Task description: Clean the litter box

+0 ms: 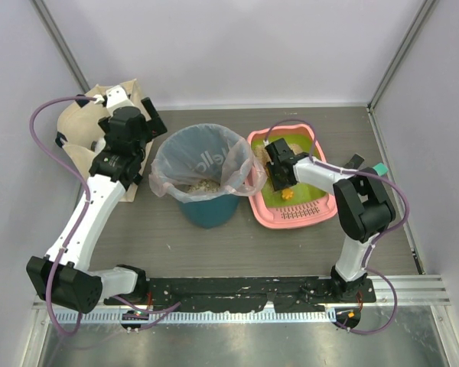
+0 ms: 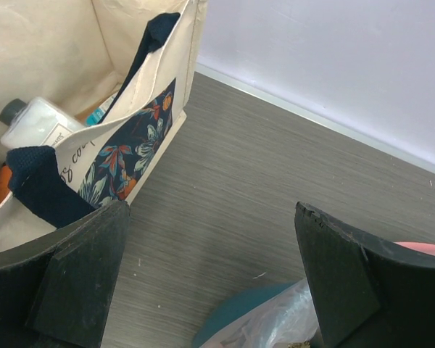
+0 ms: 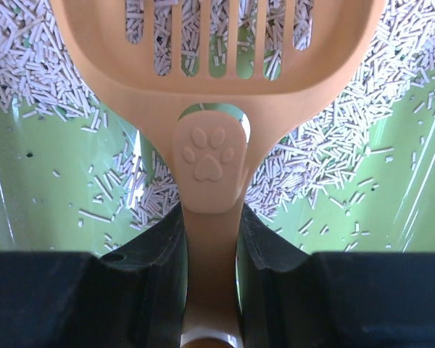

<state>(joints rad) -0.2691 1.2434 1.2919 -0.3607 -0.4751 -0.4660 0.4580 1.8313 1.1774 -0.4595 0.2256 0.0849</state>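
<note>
Off the left fingertip of the left gripper (image 2: 210,239) stands a cream canvas bag (image 2: 170,72) with a floral panel, a white bottle (image 2: 32,123) inside it; this gripper's jaws are spread wide, with nothing but bare table (image 2: 275,159) between them; low beside the right fingertip shows the rim of the teal bin (image 1: 210,210), lined with a clear bag (image 1: 172,164); just right of the bin sits the litter box (image 1: 298,218); the right gripper (image 3: 212,283) hangs over its green floor, fingers (image 3: 156,268) clamped on the handle of the orange scoop (image 3: 210,80); the slotted blade reaches ahead of the fingertips, above pale litter pellets (image 3: 29,65).
</note>
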